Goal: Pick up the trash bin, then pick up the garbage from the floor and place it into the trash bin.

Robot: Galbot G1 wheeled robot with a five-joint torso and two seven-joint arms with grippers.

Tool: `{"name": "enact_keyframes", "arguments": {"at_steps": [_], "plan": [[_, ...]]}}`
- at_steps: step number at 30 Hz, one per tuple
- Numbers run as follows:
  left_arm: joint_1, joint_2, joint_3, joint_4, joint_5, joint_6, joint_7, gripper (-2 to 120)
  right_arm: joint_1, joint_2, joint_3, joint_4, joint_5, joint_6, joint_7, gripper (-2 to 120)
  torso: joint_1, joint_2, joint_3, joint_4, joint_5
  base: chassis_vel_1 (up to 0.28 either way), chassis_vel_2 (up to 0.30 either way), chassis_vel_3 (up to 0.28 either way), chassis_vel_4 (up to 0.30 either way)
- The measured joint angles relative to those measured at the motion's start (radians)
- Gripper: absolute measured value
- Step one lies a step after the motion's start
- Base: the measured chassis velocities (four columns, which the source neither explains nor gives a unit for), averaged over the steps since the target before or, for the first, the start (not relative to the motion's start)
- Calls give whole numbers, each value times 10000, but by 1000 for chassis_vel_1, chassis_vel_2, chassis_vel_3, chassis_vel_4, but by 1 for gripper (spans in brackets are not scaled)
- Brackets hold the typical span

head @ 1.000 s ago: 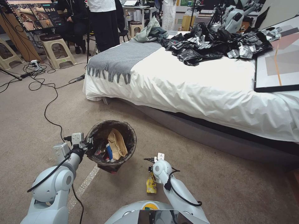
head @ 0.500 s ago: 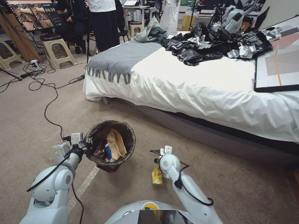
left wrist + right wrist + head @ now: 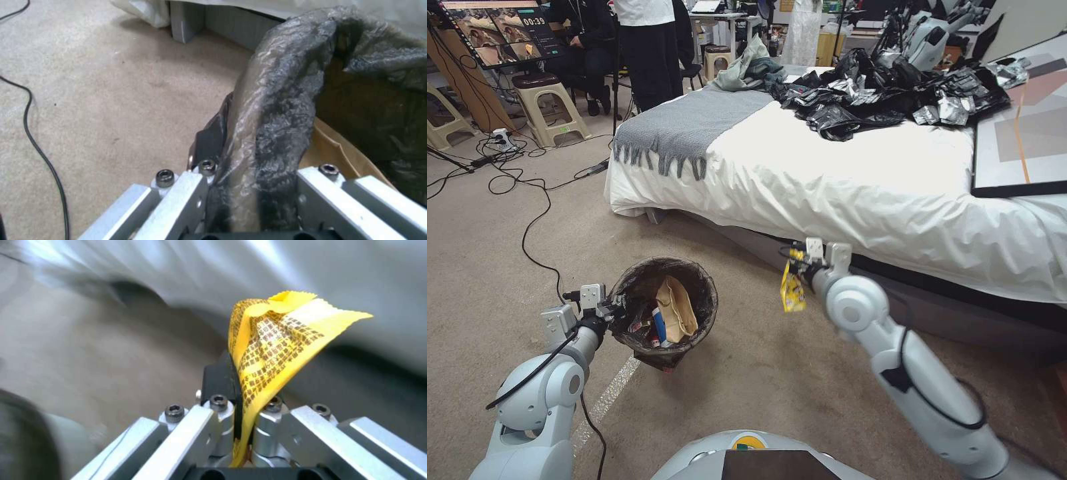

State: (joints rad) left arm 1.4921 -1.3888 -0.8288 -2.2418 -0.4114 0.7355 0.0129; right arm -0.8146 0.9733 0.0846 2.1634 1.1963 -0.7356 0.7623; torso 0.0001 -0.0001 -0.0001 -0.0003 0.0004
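The trash bin (image 3: pixel 694 277), lined with a dark plastic bag, hangs just above the beige carpet floor (image 3: pixel 487 260). My left gripper (image 3: pixel 616 309) is shut on its near-left rim (image 3: pixel 267 133). Inside lie crumpled brown paper (image 3: pixel 675 310), a blue-white tube and other litter. My right gripper (image 3: pixel 796 257) is raised in front of the bed's edge, to the right of the bin and higher than it. It is shut on a yellow wrapper (image 3: pixel 792 291) that dangles below the fingers. In the right wrist view the yellow wrapper (image 3: pixel 271 340) is pinched between the two pads.
A white-sheeted bed (image 3: pixel 860 180) with a grey blanket (image 3: pixel 687 127) and black bags (image 3: pixel 880 93) fills the right. Black cables (image 3: pixel 527 227) run over the carpet at left. A pale tape strip (image 3: pixel 607 400) crosses the floor near my left arm. Stools and people stand behind.
My right arm lifted the yellow wrapper off the floor, up and away from me toward the bed's edge. The left arm and bin stayed still.
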Motion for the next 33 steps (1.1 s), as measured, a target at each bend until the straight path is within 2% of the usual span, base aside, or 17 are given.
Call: {"name": "enact_keyframes", "arguments": {"at_steps": [2, 3, 6, 8, 10, 11, 13, 14, 16, 17, 18, 20, 21, 24, 25, 27, 33], "plan": [[11, -34, 0, -7, 3, 0, 14, 5, 1135, -527, -230, 468, 781, 1, -490, 0, 0, 0, 0, 5, -3, 0, 0, 0, 0], [11, -34, 0, -7, 3, 0, 14, 5, 1135, -527, -230, 468, 781, 1, -490, 0, 0, 0, 0, 5, -3, 0, 0, 0, 0], [12, -116, 44, 0, 65, 0, 24, 5, 3113, -996, -1018, 716, 1772, 2, -1448, 0, 0, 0, 0, 2, -5, 0, 0, 0, 0], [10, -130, 54, 8, 74, 0, 25, 5, 3534, -1004, -1289, 713, 1956, 1, -1541, 0, 0, 0, 1, -1, -3, 0, 0, 0, 0], [-9, -168, 70, 53, 95, 0, 34, 5, 5295, -785, -2620, 505, 2672, 2, -1661, 0, 0, 1, 1, 3, -8, 0, 0, 0, 0], [-9, -168, 70, 53, 95, 0, 34, 5, 5295, -785, -2620, 505, 2672, 2, -1661, 0, 0, 1, 1, 3, -8, 0, 0, 0, 0], [-29, -195, 70, 75, 107, 0, 38, 5, 6217, -371, -3621, 182, 3024, 2, -1676, 0, 0, 0, 1, 7, -7, 0, 0, 0, 0], [-29, -195, 70, 75, 107, 0, 38, 5, 6217, -371, -3621, 182, 3024, 2, -1676, 0, 0, 0, 1, 7, -7, 0, 0, 0, 0], [-30, -215, 56, 76, 109, 0, 41, 5, 6694, 42, -4447, -140, 3141, 2, -1680, 0, 0, 0, 2, 7, -9, 0, 0, 0, 0], [-25, -240, 25, 76, 110, 0, 41, 5, 6956, 518, -5136, -435, 3193, 2, -1608, 0, 0, 0, 2, 3, -8, 0, 0, 0, 0], [-25, -240, 25, 76, 110, 0, 41, 5, 6956, 518, -5136, -435, 3193, 2, -1608, 0, 0, 0, 2, 3, -8, 0, 0, 0, 0], [-9, -263, -26, 79, 109, 0, 50, 5, 7083, 1261, -5963, -823, 3200, 2, -1408, 0, 0, 0, 2, 2, -8, 0, 0, 0, 0], [-9, -263, -26, 79, 109, 0, 50, 5, 7083, 1261, -5963, -823, 3200, 2, -1408, 0, 0, 0, 2, 2, -8, 0, 0, 0, 0], [-27, -278, -104, 142, 102, 0, 67, 5, 6906, 2242, -6760, -1343, 2939, 1, -1321, 0, 0, 0, 1, 6, -9, 0, 0, 0, 0], [-27, -278, -104, 142, 102, 0, 67, 5, 6906, 2242, -6760, -1343, 2939, 1, -1321, 0, 0, 0, 1, 6, -9, 0, 0, 0, 0], [-48, -308, -118, 200, 105, 0, 72, 5, 6588, 2717, -6987, -1690, 2672, 26, -1274, 0, 0, 0, 1, 5, -9, 0, 0, 0, 0], [-92, -327, -98, 300, 132, 0, 87, 5, 6179, 3165, -7517, -2419, 2292, 192, -1332, 0, 0, 0, 1, 2, -7, 0, 0, 0, 0]]}}
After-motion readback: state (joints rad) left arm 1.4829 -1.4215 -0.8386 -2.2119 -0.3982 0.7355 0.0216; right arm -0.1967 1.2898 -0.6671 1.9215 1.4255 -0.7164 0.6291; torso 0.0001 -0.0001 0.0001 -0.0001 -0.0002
